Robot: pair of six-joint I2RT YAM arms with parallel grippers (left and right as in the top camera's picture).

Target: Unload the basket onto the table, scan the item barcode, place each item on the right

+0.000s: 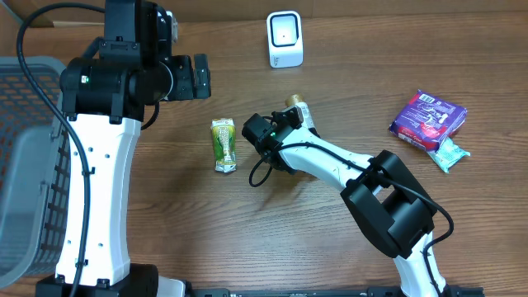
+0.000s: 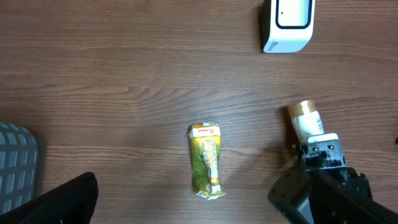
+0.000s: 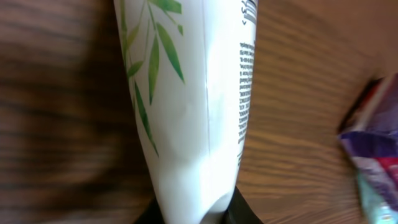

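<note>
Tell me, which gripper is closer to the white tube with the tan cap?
Right. The right gripper is clamped on the white tube; the left gripper hangs open, well apart from it, touching nothing.

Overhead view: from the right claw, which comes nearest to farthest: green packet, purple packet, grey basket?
1. Green packet, just left of the right gripper.
2. Purple packet, far to its right.
3. Grey basket, far left edge.
</note>
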